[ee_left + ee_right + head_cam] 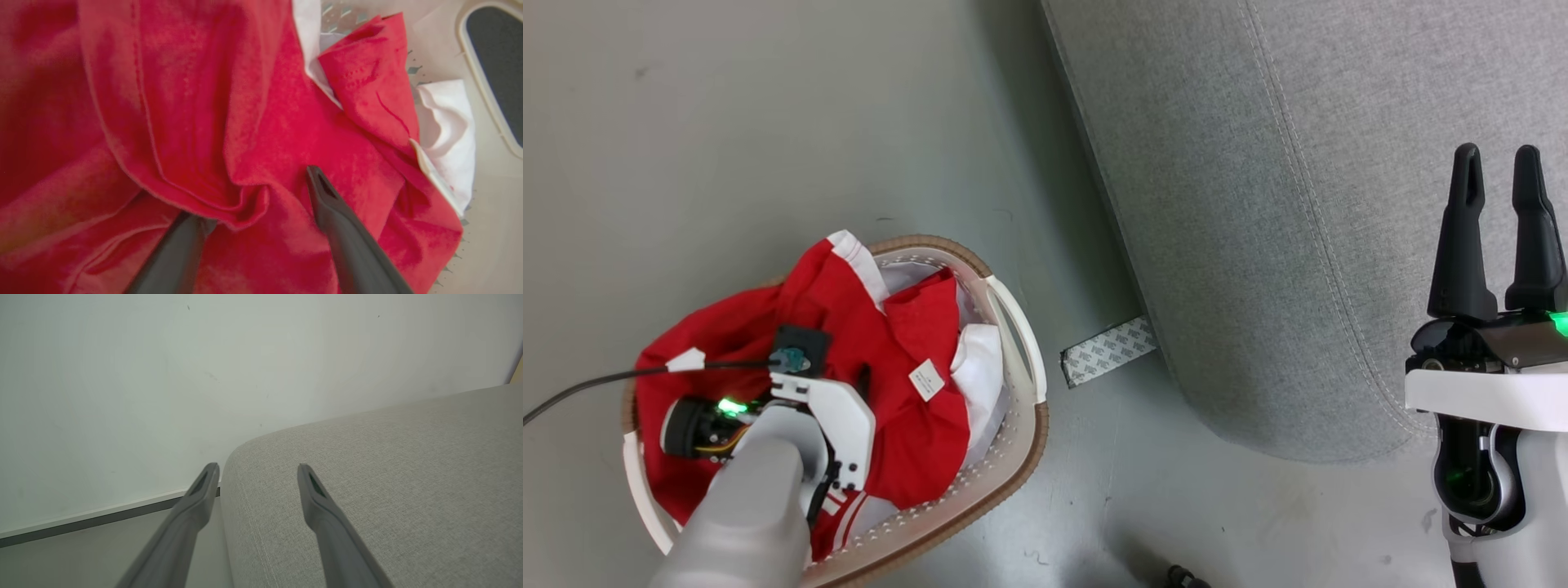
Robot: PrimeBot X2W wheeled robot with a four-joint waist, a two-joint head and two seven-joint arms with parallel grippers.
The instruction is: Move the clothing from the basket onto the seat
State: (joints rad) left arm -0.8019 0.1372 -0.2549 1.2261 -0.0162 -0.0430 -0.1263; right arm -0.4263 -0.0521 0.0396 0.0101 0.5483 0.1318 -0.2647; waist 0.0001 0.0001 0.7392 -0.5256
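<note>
Clothing (pixel 261 122) in basket (pixel 1039 425), fold inside spread left gripper (pixel 253 194), seemingly unpinched, right gripper (pixel 1498 155) spread too

Grey forearm (pixel 752 506), white wrist bracket (pixel 837 416), black cable (pixel 605 380), perhaps yellow wiring (pixel 727 441), dark fingers (pixel 1466 237)

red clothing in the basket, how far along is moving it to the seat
Done: nothing; the large light grey woven-fabric seat lies bare where visible. In hand: the left tool is open, down in the bright red soft clothing, a fold between its fingers. Left: grip, lift from the oval cream-white plastic basket, carry over. The right tool hangs open by the seat.
</note>
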